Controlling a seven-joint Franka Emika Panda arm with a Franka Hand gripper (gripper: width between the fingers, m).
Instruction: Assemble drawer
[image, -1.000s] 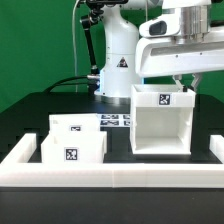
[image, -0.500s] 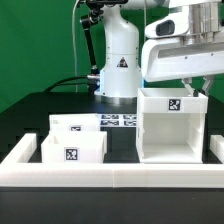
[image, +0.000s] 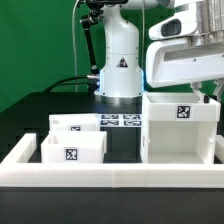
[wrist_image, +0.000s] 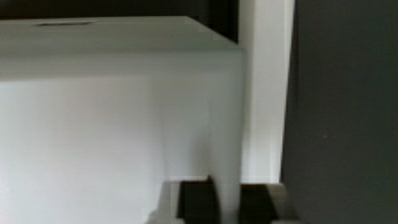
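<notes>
The tall white hollow shell (image: 180, 128) stands at the exterior view's right with its open side facing the camera and a tag on its top front edge. My gripper (image: 207, 95) is shut on the shell's right wall at the top. In the wrist view that wall (wrist_image: 226, 140) runs between the two dark fingertips (wrist_image: 194, 203). Two shallow white trays sit at the exterior view's left: one in front (image: 72, 150) and one behind it (image: 75, 125), each with a tag.
A long low white border rail (image: 110, 175) runs along the table's front and up both sides. The marker board (image: 120, 121) lies flat behind the trays. The white robot base (image: 118, 60) stands at the back.
The shell and my gripper have moved toward the exterior view's right and nearer the camera. The trays have not moved.
</notes>
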